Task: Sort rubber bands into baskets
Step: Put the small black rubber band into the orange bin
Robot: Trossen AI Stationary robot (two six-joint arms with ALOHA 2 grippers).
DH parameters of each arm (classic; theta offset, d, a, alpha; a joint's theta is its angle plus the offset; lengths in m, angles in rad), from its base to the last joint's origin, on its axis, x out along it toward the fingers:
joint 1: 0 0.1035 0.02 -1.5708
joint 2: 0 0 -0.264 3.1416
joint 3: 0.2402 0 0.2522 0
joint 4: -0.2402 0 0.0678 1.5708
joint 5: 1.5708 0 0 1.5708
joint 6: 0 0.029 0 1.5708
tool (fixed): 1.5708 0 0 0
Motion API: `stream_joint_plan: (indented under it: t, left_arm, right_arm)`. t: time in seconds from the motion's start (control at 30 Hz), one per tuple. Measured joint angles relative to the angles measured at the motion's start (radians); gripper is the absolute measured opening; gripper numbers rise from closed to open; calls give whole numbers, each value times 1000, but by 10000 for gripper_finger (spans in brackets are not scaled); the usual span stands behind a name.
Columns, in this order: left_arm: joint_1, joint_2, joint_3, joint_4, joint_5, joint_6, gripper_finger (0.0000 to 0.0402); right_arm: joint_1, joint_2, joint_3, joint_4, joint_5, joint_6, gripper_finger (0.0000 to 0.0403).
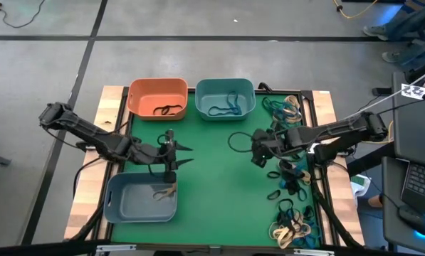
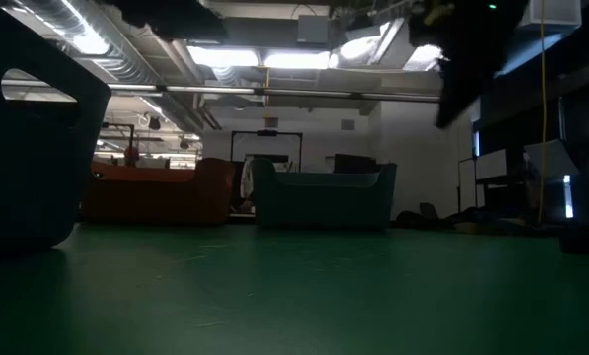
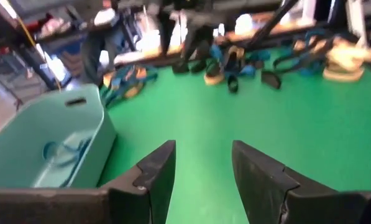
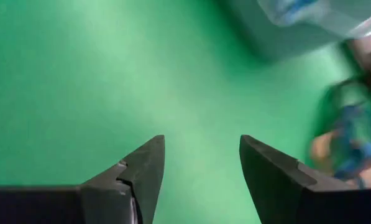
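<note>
While the high view is showing the left gripper (image 1: 186,156) hovering above the grey-blue basket (image 1: 121,200), tan rubber bands (image 1: 164,192) are lying inside it. Left wrist view: fingers (image 3: 155,177) are standing apart, gripping nothing. Right wrist view: right gripper (image 4: 201,163) is gaping empty over green mat (image 4: 79,81).

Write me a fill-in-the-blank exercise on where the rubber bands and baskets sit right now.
1. The orange plastic basket holds a rubber band coloured ____.
2. Beside the orange one stands the ____ plastic basket, with blue bands inside.
3. The open left gripper hovers next to the ____ basket.
4. The loose pile of rubber bands lies along the mat's ____ edge, near the open right gripper.

Missing words: black; teal; grey-blue; right
</note>
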Motion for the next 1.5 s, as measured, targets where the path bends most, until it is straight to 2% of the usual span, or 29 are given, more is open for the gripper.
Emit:
stream_joint_plan:
  t: [0.13,0.33,0.7,1.33,1.43,1.5]
  left_arm:
    - [2,15,0,-32,0,-3,155]
    - [1,19,0,-26,0,-5,155]
    - [1,19,0,-26,0,-6,155]
    - [2,19,0,-26,0,-6,155]
    - [2,19,0,-26,0,-6,155]
    - [2,19,0,-26,0,-6,155]
  right_arm:
    - [11,1,-70,26,-174,47,209]
    - [74,1,-177,44,-287,156,209]
    - [167,1,-303,109,-337,272,209]
    - [165,8,-467,303,-356,297,209]
    - [165,7,-482,329,-364,308,197]
    - [165,7,-483,336,-366,308,175]
